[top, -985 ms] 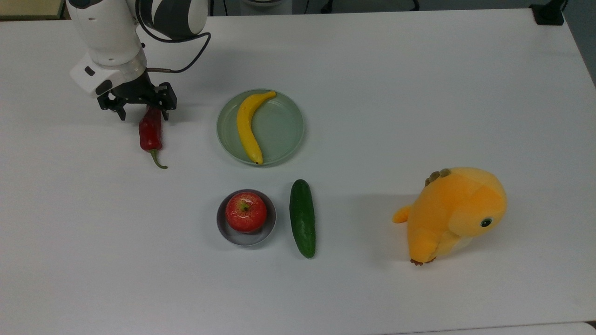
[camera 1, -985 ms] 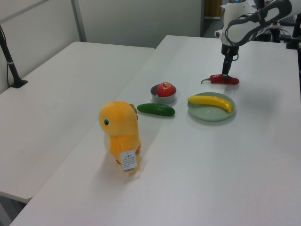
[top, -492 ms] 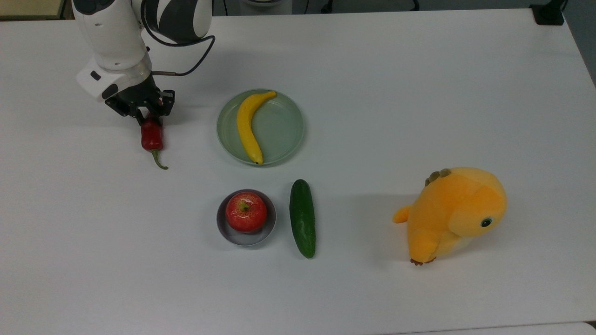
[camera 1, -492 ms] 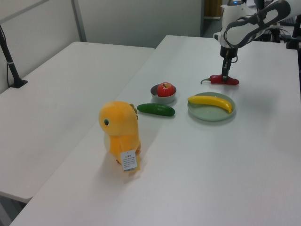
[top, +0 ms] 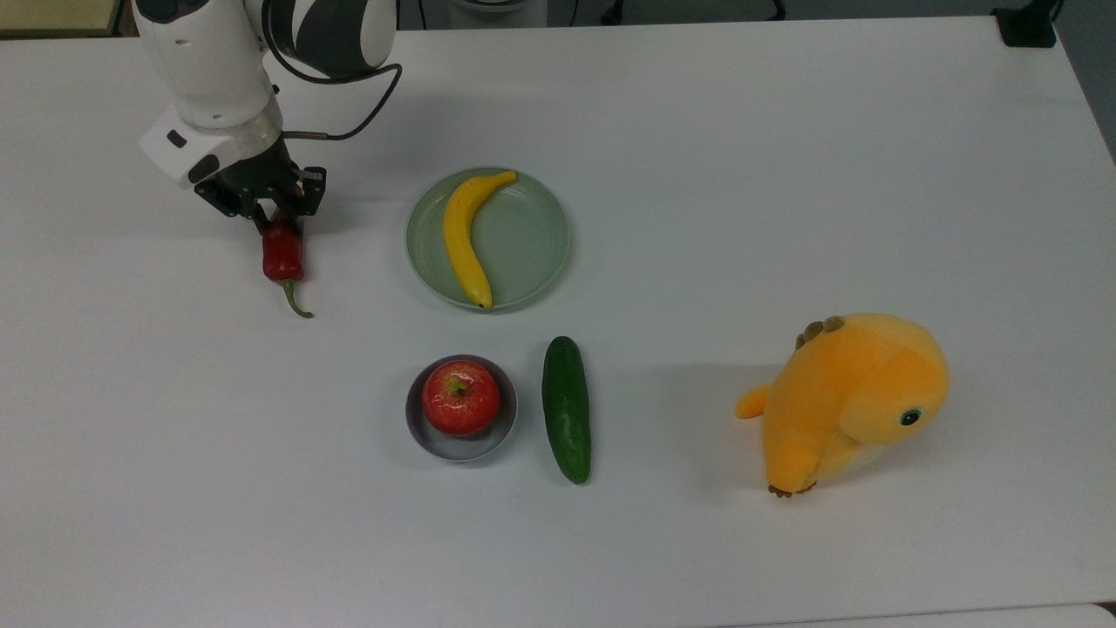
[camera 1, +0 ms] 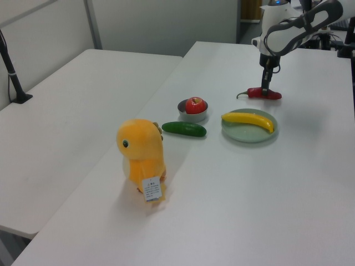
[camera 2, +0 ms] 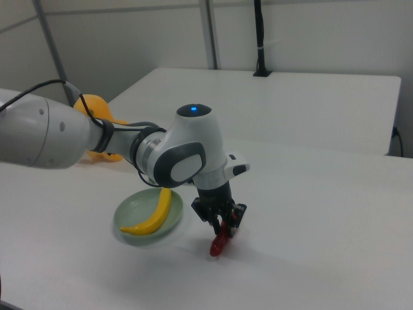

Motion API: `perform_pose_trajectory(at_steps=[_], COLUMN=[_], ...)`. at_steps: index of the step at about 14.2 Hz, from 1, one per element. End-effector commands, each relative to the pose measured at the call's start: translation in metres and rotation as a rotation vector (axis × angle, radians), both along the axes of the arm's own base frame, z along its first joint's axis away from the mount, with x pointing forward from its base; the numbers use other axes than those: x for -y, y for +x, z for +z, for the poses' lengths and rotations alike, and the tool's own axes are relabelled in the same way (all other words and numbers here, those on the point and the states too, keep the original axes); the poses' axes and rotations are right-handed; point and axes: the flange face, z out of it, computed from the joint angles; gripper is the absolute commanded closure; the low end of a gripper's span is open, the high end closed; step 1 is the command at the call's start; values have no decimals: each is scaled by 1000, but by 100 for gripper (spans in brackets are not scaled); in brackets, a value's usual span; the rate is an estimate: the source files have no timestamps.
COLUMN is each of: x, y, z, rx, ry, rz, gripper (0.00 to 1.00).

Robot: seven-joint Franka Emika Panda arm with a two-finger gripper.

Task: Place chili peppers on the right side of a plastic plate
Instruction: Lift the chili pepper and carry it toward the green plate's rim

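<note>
While the chili pepper (top: 282,253) lies on the white desk (top: 785,174) to the top view's left of the pale green plastic plate (top: 523,253), I have my fingers (top: 268,213) down over the middle of its body, one on each side, and they look closed on it, though I judge that from how narrow the gap is, not from a clear sight of contact. I took the middle, away from the curved green stem, because the body is thickest and firmest there; the stem points toward the top view's bottom and would give me nothing to squeeze. In the left view the chili (camera 2: 219,242) still lies flat on the desk under my fingers (camera 2: 223,225), so I reckon the lift has not begun. The plate is near but apart from me, and a banana (top: 464,235) lies along the top view's left half of it, leaving the other half bare. That bare half seems the natural landing place, and I would need to carry the chili over the banana without brushing it. A red apple (top: 460,397) sits in a small grey bowl (top: 436,445), a cucumber (top: 567,410) just beside it, and an orange plush toy (top: 850,401) stands well apart; none of them lies in my way.
</note>
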Motion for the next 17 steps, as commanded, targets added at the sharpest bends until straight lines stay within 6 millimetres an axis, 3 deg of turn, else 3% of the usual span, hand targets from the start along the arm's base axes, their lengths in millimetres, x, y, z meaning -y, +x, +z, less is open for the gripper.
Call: perform_pose_trajectory(at_steps=[1,6,11,17], x=[0,-11,-35,-47], y=[-11,-17,-13,-13], z=[41,61,48,10], rx=[15,15,23,-30], ry=[48,99,211,229], rz=[-1,-10,-40,-23], gripper=[100,100,100,100])
